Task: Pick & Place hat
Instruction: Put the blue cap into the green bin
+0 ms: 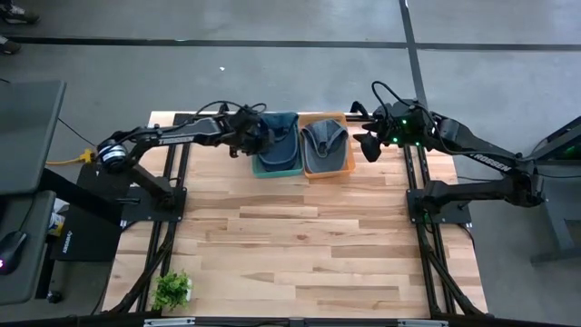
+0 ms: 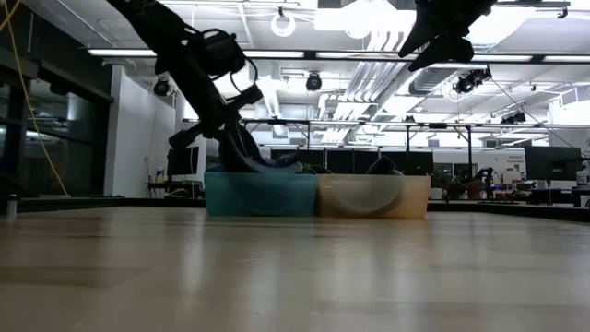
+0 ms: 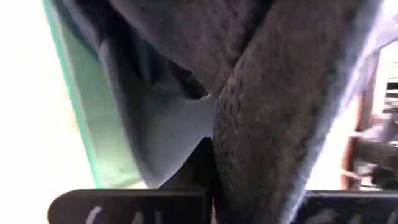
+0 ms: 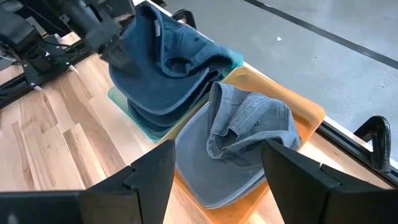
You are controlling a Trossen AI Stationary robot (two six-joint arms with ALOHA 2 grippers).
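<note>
A dark blue hat (image 1: 280,143) sits in the teal bin (image 1: 272,173), on top of other stacked caps. A grey denim hat (image 1: 323,142) lies in the orange bin (image 1: 346,169) beside it. My left gripper (image 1: 252,138) is at the teal bin's left side, shut on the blue hat (image 4: 168,68). My right gripper (image 1: 368,147) hovers open above the table just right of the orange bin (image 4: 311,112). It touches nothing, and the grey hat (image 4: 242,143) lies ahead of its fingers. My left gripper (image 4: 115,50) pinches a thin layer of the blue hat's cloth (image 3: 261,155) between its two fingers (image 3: 124,205), at the hat's left edge. It comes in slanting down from the table's left. The hat's bulk still rests on the stack in the teal bin (image 2: 263,195).
The two bins stand side by side at the table's far edge, and the orange one (image 2: 373,195) is on the right. A small green plant (image 1: 172,289) stands at the near left corner. Bare wooden tabletop (image 1: 300,245) fills the middle and the near side.
</note>
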